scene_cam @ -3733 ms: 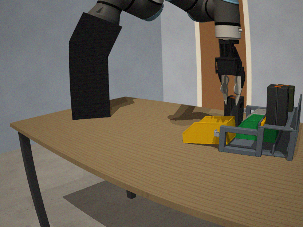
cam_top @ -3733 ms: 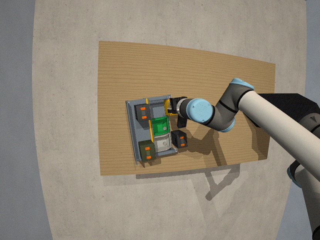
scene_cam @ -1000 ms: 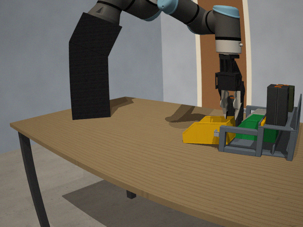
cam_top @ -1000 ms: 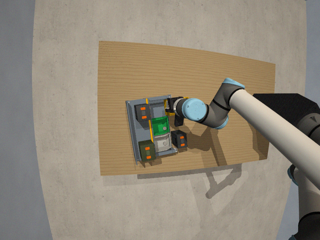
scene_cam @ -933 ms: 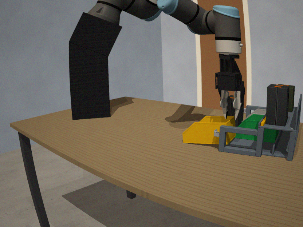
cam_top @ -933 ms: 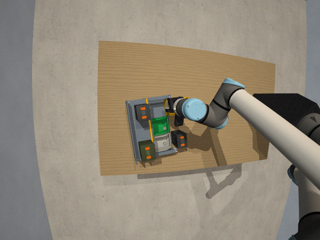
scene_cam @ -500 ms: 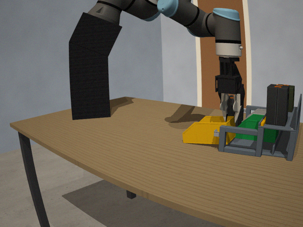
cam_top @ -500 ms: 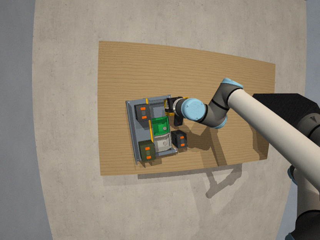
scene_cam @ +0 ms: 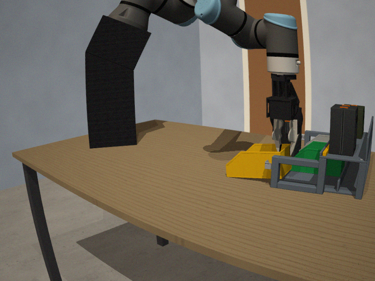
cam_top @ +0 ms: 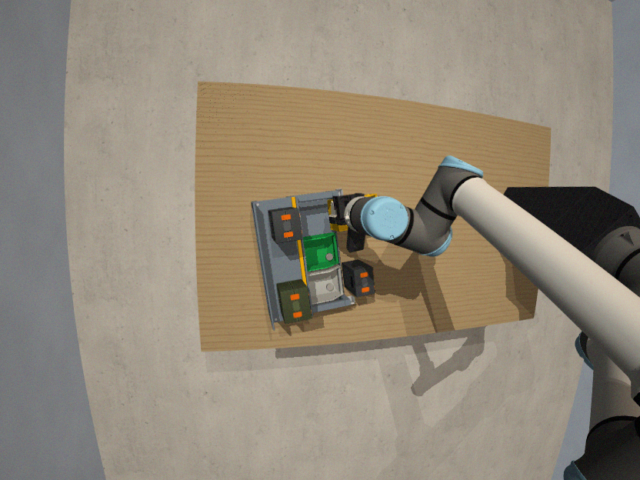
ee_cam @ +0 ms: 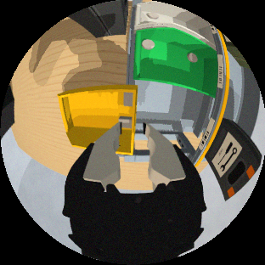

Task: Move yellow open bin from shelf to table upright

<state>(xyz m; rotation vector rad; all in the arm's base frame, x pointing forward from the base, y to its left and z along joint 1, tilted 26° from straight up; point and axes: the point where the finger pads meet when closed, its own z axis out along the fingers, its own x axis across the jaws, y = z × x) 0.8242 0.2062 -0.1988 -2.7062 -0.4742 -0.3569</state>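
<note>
Clock-face positions from the top view, 12 at its upper edge.

Yellow open bin [cam_top: 339,228] [scene_cam: 251,165] [ee_cam: 91,108] stood upright on the table [cam_top: 258,145] [scene_cam: 121,193] [ee_cam: 30,89], at the rack's 3 o'clock front, toward its 12 o'clock end. Its back wall was right at the front of the grey rack [cam_top: 263,258] [scene_cam: 275,172] [ee_cam: 130,64]; contact there could not be told. Two small greyish patches showed toward the bin's back; could not tell whether they were parts.

Claw [cam_top: 338,211] [scene_cam: 285,151] [ee_cam: 132,123] pointed down, fingers a little apart astride the back wall, clenching nothing.

Edges: the table's 6 o'clock edge ran near the rack. A broad stretch of wood reached to the 12 o'clock edge; more lay toward 9.

In the rack, green bin [cam_top: 318,250] [scene_cam: 308,158] [ee_cam: 170,64] held round pale pieces; off-white bin [cam_top: 320,295] [scene_cam: 322,138] [ee_cam: 180,21], next toward 6, held at least one.

Dark case [cam_top: 356,278] [ee_cam: 102,17] stood on the table just beside the rack's front, at 5 o'clock from the claw.
</note>
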